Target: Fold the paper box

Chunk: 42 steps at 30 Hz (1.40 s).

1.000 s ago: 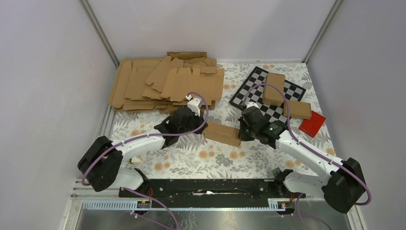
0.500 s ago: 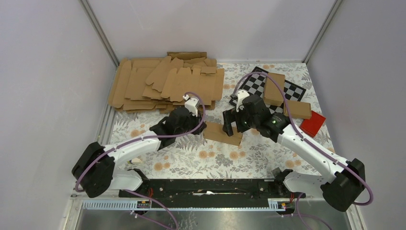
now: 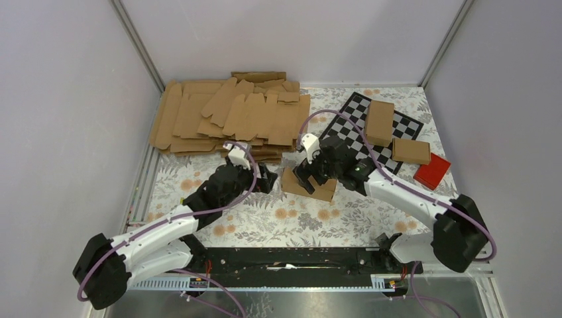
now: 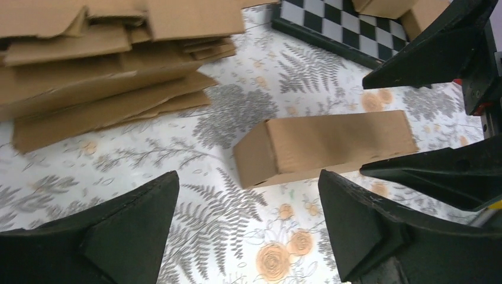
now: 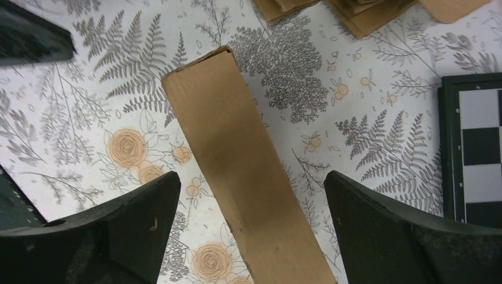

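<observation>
Right wrist view: my right jaws stand wide apart astride the paper box point(image 5: 248, 189), not touching it (it lies flat on the floral worktop point(image 5: 379, 142)); my left jaws gape too, facing its end.

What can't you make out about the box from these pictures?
Top view: the right arm's fingers cover the middle of the box.
Left wrist view: the box's far end faces away, one corner behind one of those fingers.
Right wrist view: the box's near end runs off the bottom edge.
Left wrist view: the cardboard stack is cut by the top and left edges.
</observation>
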Motion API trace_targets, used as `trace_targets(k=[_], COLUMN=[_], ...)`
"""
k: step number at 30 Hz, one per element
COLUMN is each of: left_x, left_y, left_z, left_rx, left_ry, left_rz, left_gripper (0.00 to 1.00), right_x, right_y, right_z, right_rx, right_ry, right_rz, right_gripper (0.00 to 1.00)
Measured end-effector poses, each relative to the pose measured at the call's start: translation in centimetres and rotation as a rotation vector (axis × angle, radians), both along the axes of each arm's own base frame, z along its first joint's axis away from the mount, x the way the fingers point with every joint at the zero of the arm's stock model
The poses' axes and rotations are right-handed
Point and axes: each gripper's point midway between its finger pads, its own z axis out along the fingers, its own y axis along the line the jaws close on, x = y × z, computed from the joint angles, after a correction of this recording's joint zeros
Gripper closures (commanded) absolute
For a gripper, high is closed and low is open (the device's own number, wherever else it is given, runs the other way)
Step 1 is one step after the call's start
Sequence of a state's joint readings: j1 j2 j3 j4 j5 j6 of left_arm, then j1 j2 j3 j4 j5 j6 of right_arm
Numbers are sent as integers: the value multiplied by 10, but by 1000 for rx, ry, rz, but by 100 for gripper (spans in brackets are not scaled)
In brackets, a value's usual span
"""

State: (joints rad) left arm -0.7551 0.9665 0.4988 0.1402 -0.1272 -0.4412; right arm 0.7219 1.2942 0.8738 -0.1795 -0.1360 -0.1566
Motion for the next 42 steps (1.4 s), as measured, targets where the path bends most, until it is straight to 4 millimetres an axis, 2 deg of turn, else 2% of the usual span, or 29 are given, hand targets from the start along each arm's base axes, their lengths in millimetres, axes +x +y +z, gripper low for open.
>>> trace_targets(k=[6,11,14,20,24,26,30,34,38,42], left_x=[-4,-2,-1,-3,-4,-4,-4,-3,-3,-3], left_y=[30,38,41,49,54,55,55,55,55,55], left_z=[-11,-17,-20,-20,-13,-9,-6,-5,-5,-5], left_rx=[3,14,24,10,-13,-28,-38,-39,-39,-41], left_ry=[-63,-98,-109,-146,-178,-193,-206,-208,-208,-209], left_rz=[95,126,136,157,171,175,181,182,182,182], left_gripper=[4,5,5,6,7,7,7,7,7,8], right_x=[1,-2,-4,0,6,9,20,33,57,90], right_y=[7,8,8,9,10,8,5,-10,-34,-76], right_z=[-28,-51,-62,-74,-76,-74,-65,-40,11,63], right_rx=[-61,-109,-135,-187,-238,-260,-286,-325,-365,-407], right_ry=[6,38,56,83,73,61,21,-55,-211,-362], right_rz=[106,164,196,209,192,171,122,31,-134,-362], right_gripper=[0,1,5,26,56,58,66,71,73,75])
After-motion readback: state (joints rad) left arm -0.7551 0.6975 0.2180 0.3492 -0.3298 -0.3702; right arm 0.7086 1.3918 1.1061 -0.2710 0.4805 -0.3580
